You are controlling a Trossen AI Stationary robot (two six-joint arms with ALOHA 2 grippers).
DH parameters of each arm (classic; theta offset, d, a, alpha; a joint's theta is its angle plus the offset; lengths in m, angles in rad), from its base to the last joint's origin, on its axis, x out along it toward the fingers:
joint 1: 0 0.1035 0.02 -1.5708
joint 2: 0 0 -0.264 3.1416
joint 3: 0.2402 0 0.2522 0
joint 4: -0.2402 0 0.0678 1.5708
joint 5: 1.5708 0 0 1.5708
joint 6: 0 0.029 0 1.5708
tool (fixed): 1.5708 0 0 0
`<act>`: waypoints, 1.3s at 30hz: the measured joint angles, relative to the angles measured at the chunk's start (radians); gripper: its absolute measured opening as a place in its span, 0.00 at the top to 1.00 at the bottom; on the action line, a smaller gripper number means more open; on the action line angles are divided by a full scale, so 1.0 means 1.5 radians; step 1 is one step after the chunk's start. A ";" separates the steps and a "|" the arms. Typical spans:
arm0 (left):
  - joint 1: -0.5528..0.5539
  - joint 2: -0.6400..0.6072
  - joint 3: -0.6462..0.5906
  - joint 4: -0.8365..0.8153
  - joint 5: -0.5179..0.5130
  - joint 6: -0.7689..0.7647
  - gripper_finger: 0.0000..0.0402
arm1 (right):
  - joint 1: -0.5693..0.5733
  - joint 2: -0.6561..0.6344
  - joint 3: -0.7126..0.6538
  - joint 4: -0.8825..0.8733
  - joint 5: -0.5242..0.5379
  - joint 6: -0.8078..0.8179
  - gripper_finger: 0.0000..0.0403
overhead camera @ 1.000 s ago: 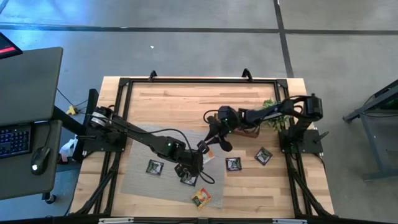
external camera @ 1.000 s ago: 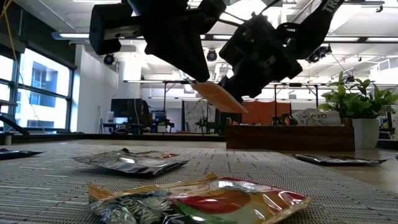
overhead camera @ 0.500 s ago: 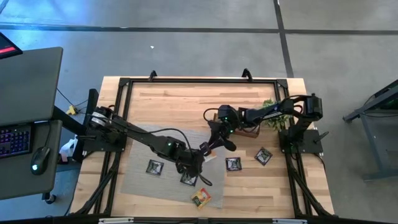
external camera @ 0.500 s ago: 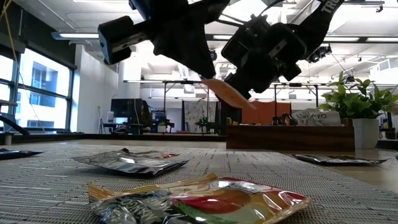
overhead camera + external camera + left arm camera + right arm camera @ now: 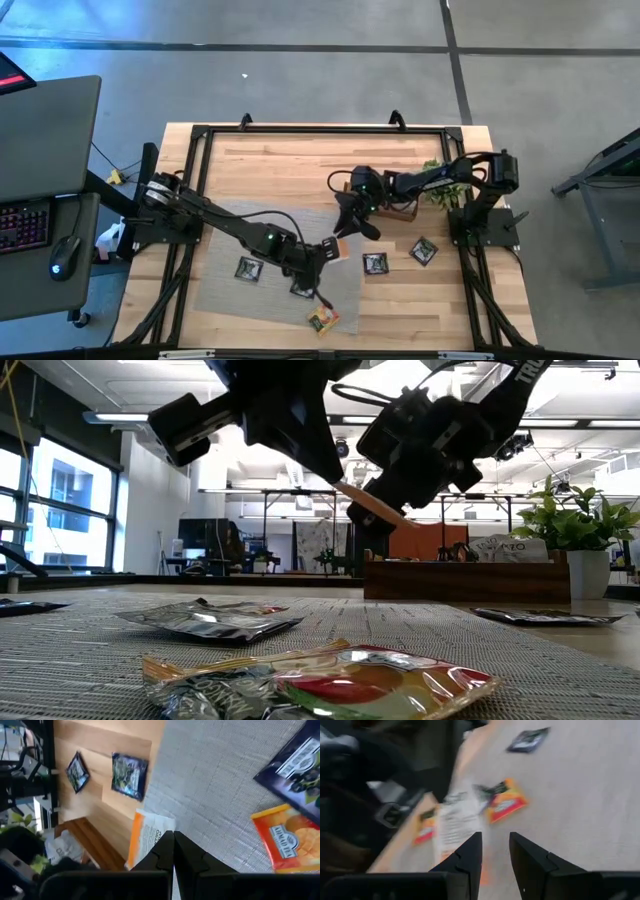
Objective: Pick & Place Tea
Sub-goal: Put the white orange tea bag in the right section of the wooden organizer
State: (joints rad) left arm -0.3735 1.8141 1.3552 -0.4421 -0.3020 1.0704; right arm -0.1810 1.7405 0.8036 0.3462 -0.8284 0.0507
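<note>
Scanning L to R: black sachet [image 5: 248,268] on grey mat [image 5: 220,290], untouched. Left gripper [image 5: 328,250] over mat centre, fingers pressed together, pinching edge of orange-white sachet [image 5: 344,245], held in air. Another black one [image 5: 302,288] under left arm, orange sachet [image 5: 323,319] near front edge. Right gripper [image 5: 352,222] just behind held sachet, fingers parted, no clear hold — looks like handover. Two more black ones on wood at right [image 5: 375,263], [image 5: 424,250]. Tray [image 5: 405,212] behind. Judgement: most tea still to place.

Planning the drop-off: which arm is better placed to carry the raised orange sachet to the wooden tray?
Right. The right gripper is open at the orange sachet, which the left gripper holds, and the wooden tray lies on the right arm's side.
</note>
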 joint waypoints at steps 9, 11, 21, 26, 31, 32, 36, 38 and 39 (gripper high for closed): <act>0.000 0.013 -0.001 -0.005 -0.040 0.053 1.00 | 0.000 0.000 0.000 -0.008 -0.052 0.054 0.77; 0.000 0.012 0.000 0.000 -0.068 0.054 1.00 | 0.000 0.000 0.000 -0.010 -0.054 0.054 0.77; 0.009 0.011 0.000 -0.003 -0.043 0.052 1.00 | 0.024 0.000 0.000 -0.009 -0.026 0.013 0.83; 0.009 0.011 0.000 -0.004 0.002 0.075 1.00 | 0.025 0.000 0.000 -0.008 -0.026 0.009 0.89; 0.009 0.011 0.000 -0.001 0.002 0.101 1.00 | 0.025 0.000 0.000 -0.008 -0.025 -0.005 0.89; 0.009 0.011 0.000 -0.001 0.000 0.104 1.00 | 0.027 0.000 0.000 -0.008 -0.025 -0.006 0.89; 0.009 0.011 0.000 0.003 -0.042 0.103 1.00 | 0.038 0.000 0.000 -0.008 -0.023 -0.006 0.92; 0.009 0.011 0.000 0.008 -0.053 0.089 1.00 | 0.045 0.000 0.000 -0.008 -0.023 -0.012 0.96; 0.009 0.011 0.000 0.016 -0.055 0.082 1.00 | 0.049 0.000 0.000 -0.008 -0.023 -0.018 0.97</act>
State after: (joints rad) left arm -0.3599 1.8313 1.3552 -0.4178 -0.3847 1.1936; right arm -0.1078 1.7405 0.8036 0.3336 -0.8627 0.0238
